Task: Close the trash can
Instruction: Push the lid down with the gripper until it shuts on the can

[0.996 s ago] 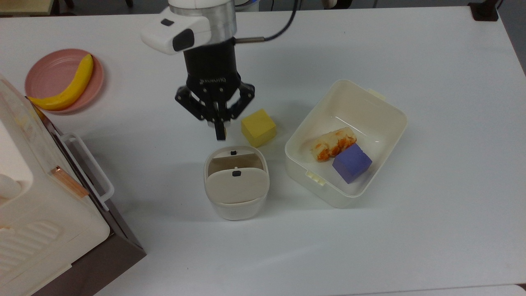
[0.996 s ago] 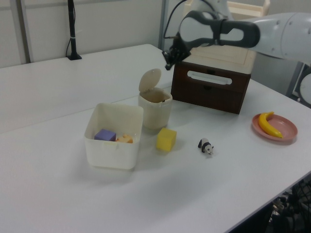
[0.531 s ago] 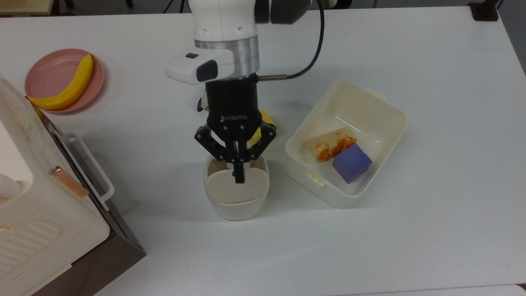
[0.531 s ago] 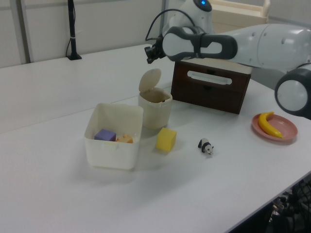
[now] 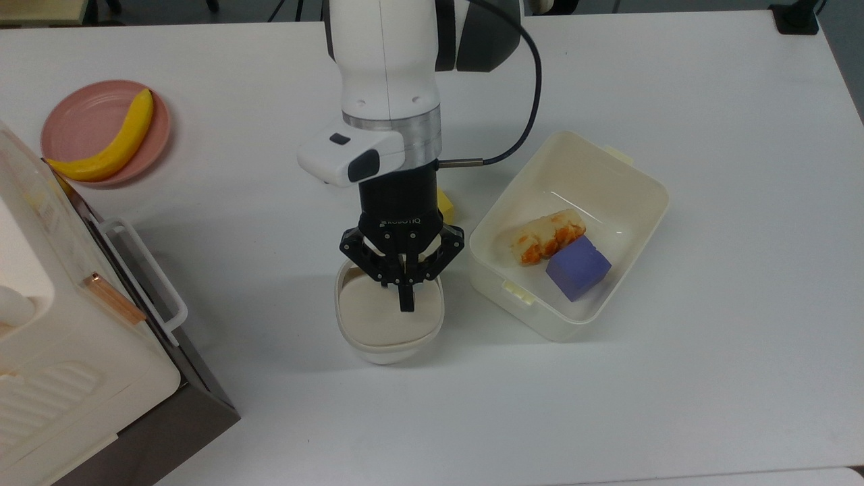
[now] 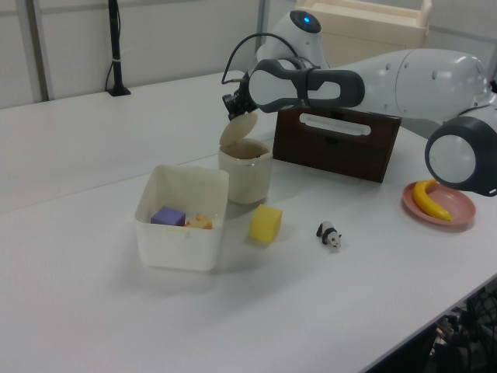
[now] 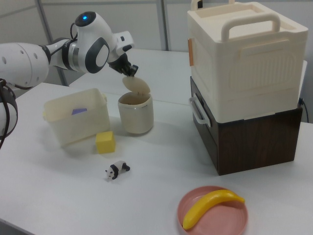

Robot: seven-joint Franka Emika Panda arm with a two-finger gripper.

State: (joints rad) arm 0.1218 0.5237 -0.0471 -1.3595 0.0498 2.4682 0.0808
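while fingers [image 5: 406, 297] press lid [image 5: 385, 317]; trash can [image 7: 135, 115] half-open

A banana [image 5: 108, 140] lies on a pink plate [image 5: 81, 115]; a panda figurine [image 7: 116, 170] stands beside a yellow cube [image 7: 105, 142].

The trash can [image 5: 389, 324] sits mid-worktop [image 5: 675, 378], and the gripper [image 5: 406, 302] hangs right over its lid [image 6: 238, 130], which tilts half down. On the top view's right, just beside the can, sits the open box [image 5: 628, 202], with a block [image 5: 578, 267] and a food piece [image 5: 547, 235] inside, touching. A cube [image 6: 265, 223] lies beside the can, under the arm in the top view. The panda figure [image 7: 117, 170] lies nearer the right view's camera. On the top view's left stands the big appliance [image 5: 61, 351]; behind it, a banana [image 5: 108, 140] on a plate [image 5: 81, 121].
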